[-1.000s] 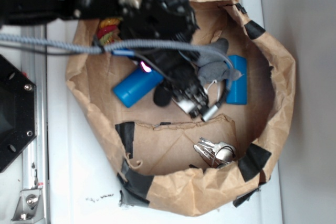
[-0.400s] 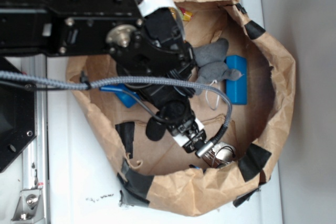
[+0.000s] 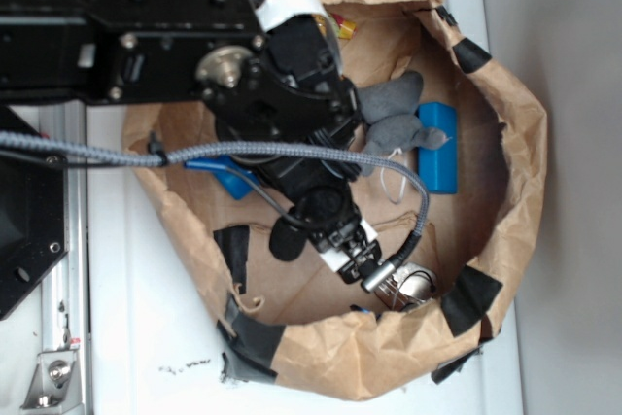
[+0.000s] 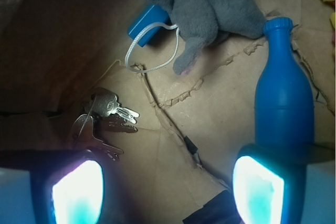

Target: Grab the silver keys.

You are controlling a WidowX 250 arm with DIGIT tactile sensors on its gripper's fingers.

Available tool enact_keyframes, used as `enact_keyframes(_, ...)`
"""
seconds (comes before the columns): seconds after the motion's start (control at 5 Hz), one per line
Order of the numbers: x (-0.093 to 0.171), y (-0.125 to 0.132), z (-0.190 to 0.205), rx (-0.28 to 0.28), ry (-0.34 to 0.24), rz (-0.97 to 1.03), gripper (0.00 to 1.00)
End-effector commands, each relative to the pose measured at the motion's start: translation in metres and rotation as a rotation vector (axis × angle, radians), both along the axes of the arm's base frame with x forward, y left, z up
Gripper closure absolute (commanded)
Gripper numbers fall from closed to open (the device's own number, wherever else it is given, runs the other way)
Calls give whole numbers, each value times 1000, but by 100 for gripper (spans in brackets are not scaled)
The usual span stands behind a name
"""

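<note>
Nothing has shifted since a moment ago: the gripper hangs wide open inside a crumpled brown paper bag on a white table. Silver keys lie flat on the bag's floor just beyond its left finger, apart from the blue bottle.

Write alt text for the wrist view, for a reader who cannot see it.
A bunch of silver keys lies on creased brown paper just ahead of the open end effector, nearer its left fingertip. A blue bottle lies to the right, and a grey plush toy rests on a blue block farther back.
</note>
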State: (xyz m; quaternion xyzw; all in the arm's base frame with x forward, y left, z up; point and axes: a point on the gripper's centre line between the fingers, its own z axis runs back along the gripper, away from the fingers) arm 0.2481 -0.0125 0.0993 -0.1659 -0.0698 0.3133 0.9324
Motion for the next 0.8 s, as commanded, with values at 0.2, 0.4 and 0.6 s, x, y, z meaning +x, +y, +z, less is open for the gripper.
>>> enact_keyframes(0.2, 58, -28, -13, 47, -107, 75, 0)
enact_keyframes(0.4, 63, -40, -15, 14, -111, 57, 0)
enact_keyframes(0.6, 60, -45, -21, -13, -97, 43, 0)
